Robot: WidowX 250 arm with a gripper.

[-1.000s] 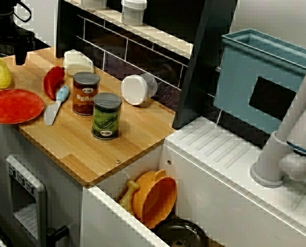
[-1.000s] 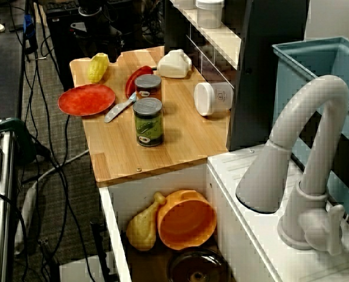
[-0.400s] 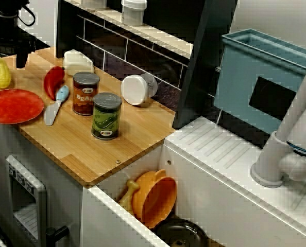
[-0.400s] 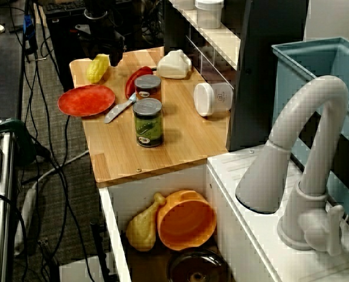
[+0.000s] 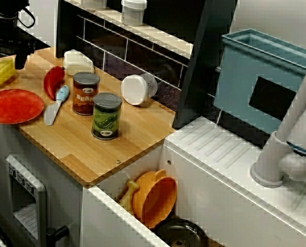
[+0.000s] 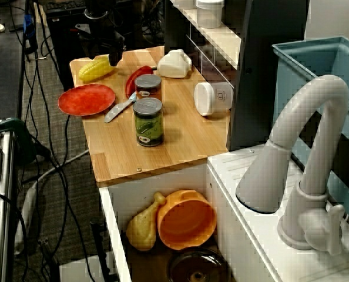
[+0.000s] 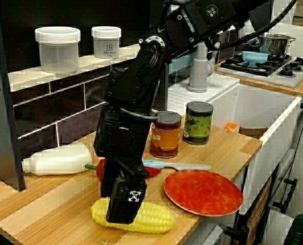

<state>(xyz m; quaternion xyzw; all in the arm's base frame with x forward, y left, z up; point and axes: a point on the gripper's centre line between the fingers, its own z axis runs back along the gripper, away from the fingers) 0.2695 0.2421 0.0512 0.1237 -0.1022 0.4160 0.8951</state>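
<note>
- The gripper (image 7: pixel 122 206) is down on the wooden counter (image 7: pixel 49 209), just beside the red plate (image 7: pixel 202 193) on the side toward the counter's far end.
- A yellow corn cob (image 7: pixel 152 219) lies on its side under the gripper, near the plate but not touching its rim.
- In the view from the counter's end, one dark finger (image 7: pixel 125 196) stands in front of the cob and touches it — the other is hidden behind.
- Whether the fingers clamp the cob or only straddle it, I cannot tell.
- A blue-handled knife (image 7: pixel 177 166) lies just behind the plate, toward the wall.
- A red pepper (image 5: pixel 53 81) sits beyond the knife from the plate.
- A brown bean can (image 7: pixel 165 133) and a green can (image 7: pixel 198 122) stand upright behind the plate, on its sink side.
- A white bottle (image 7: pixel 54 159) lies on its side against the wall — well apart from the plate.
</note>
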